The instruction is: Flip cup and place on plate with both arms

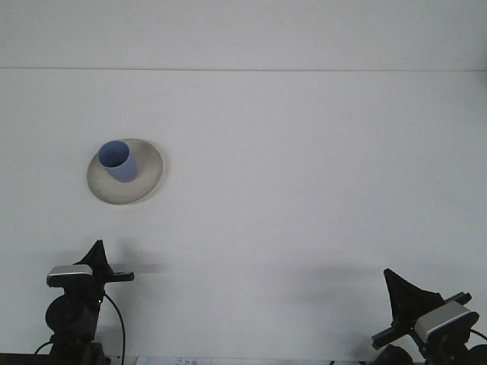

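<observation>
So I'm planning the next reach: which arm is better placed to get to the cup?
Left. The blue cup on the plate sits on the left arm's side.

A plain white surface (304,190) fills nearly the whole view. A thin straight line (304,71) runs across it from side to side near the far end. Soft grey shadows (319,277) lie along the near part. Nothing else non-task rests on it.
</observation>
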Motion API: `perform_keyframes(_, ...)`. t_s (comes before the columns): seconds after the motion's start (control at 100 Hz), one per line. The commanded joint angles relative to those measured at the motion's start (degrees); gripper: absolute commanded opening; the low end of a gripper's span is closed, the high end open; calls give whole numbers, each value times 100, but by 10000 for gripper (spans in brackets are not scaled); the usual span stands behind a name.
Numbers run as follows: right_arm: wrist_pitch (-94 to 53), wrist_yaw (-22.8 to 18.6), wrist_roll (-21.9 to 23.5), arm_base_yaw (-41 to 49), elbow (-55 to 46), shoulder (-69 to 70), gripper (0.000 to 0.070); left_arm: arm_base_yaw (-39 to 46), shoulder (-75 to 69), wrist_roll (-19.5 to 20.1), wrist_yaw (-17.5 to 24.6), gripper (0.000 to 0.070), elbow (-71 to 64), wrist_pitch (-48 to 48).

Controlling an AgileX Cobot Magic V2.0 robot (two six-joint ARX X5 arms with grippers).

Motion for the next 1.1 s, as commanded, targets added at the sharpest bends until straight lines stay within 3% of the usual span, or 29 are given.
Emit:
perform_keyframes(0.0, 59, 0, 74, 46, 44, 0, 3, 2, -15, 85, -20, 12, -26, 103)
perform_keyframes(0.95, 74, 0, 72, 44, 44, 2, 4, 7, -15, 87, -15, 12, -136, 393)
perform_keyframes(1.09, 122, -2, -140, -494, 33, 2, 4, 7, -15, 87, -15, 12, -136, 393)
